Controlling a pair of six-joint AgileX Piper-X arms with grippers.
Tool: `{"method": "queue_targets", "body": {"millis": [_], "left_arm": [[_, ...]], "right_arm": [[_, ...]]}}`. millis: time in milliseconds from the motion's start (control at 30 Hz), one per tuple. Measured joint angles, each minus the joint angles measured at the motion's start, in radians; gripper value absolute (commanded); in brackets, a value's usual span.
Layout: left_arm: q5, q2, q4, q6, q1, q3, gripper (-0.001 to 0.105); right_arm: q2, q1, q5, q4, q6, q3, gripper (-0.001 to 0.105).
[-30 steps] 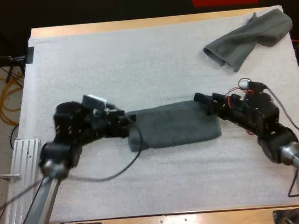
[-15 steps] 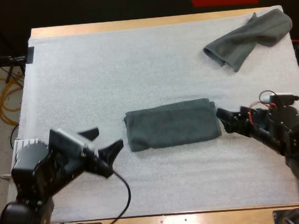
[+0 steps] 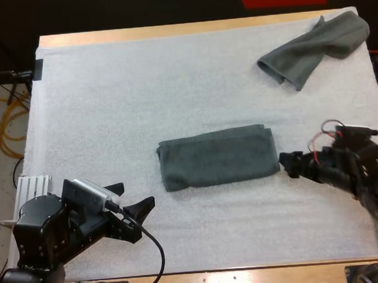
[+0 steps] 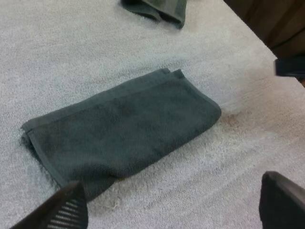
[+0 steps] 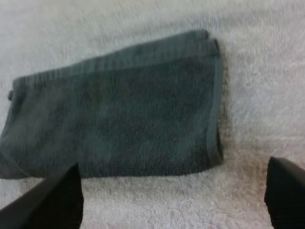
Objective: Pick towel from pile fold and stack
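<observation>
folded towel [image 3: 215,156] centre, crumpled towel [image 3: 311,47] far right

Bare mat [image 3: 141,99] surrounds the folded towel [image 3: 217,156]; the crumpled towel [image 3: 311,47] sits well apart in the far right corner

My high camera sits behind me, looking forward and down over the whole white mat [image 3: 173,85]. My two wrist cameras ride at different heights, the left one high and the right one low and close, facing the folded towel [image 3: 217,156] from opposite sides of the mat. All three views share that towel.
</observation>
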Motion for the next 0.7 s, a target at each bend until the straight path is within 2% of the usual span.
{"method": "queue_targets", "body": {"millis": [233,400,533,700], "left_arm": [[0.0,0.0,0.0,0.0,0.0,0.0,0.071],[0.0,0.0,0.0,0.0,0.0,0.0,0.071],[0.0,0.0,0.004,0.0,0.0,0.0,0.071],[0.0,0.0,0.009,0.0,0.0,0.0,0.071]], "right_arm": [[0.245,-0.125,-0.163,-0.001,-0.094,-0.119,0.075],[0.422,-0.198,-0.275,-0.017,-0.182,-0.155,0.075],[0.551,-0.214,-0.364,-0.047,-0.217,-0.155,0.075],[0.675,-0.21,-0.466,-0.14,-0.217,-0.155,0.075]]}}
